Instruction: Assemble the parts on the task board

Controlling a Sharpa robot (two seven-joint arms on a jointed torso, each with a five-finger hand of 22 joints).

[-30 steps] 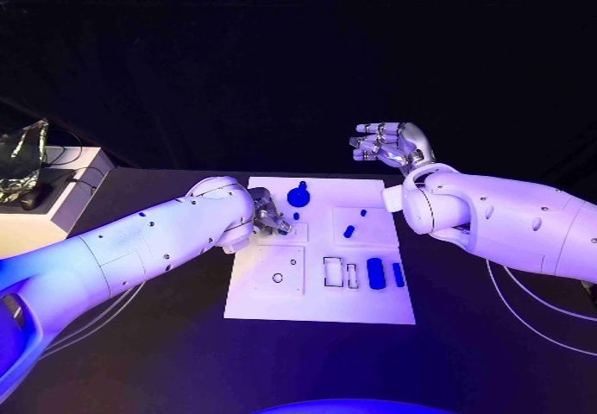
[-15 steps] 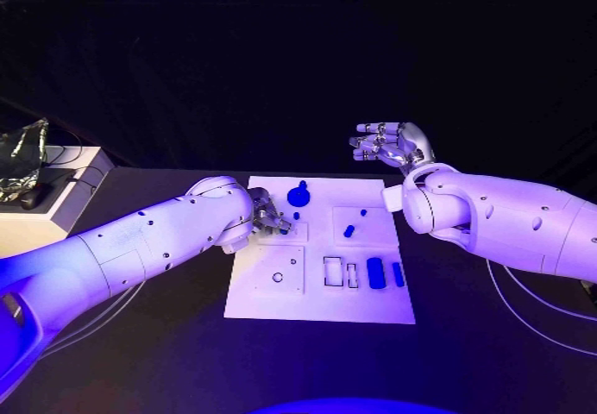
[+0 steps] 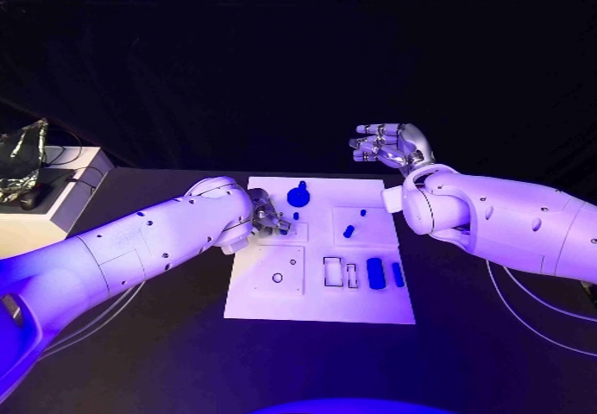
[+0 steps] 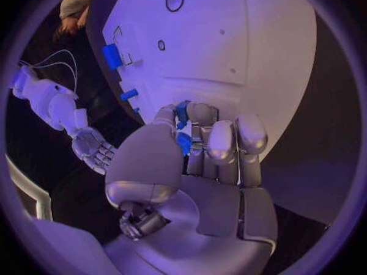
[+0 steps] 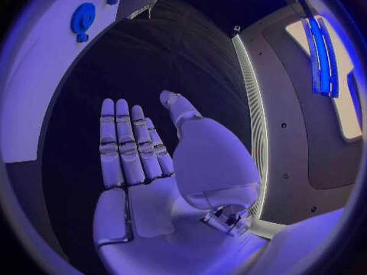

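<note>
Head view: my left hand [image 3: 269,217] sits low over the left side of the task board [image 3: 321,304], at its upper-left square recess, mostly hidden behind my own forearm. Left wrist view shows it better — fingers [image 4: 220,142] curled together, thumb pressed in beside them, pinching a small blue part [image 4: 183,142] at the fingertips, just above the board surface [image 4: 252,36].

My right hand [image 3: 388,145] is up off the table beyond the board's far right corner, holding nothing; in the right wrist view the fingers [image 5: 122,146] lie straight side by side, thumb set apart, palm bare.

On the board in the head view: a round blue knob part [image 3: 298,196] near the far edge, a small blue peg [image 3: 349,231] and a tiny blue dot [image 3: 363,212] in the right square recess, a rounded blue block [image 3: 374,272] and a thin blue bar [image 3: 399,274] right of the empty near-right slots, a small ring [image 3: 276,278] in the near-left square.

Left of the table — a white side stand [image 3: 56,194] with dark gear on it.
</note>
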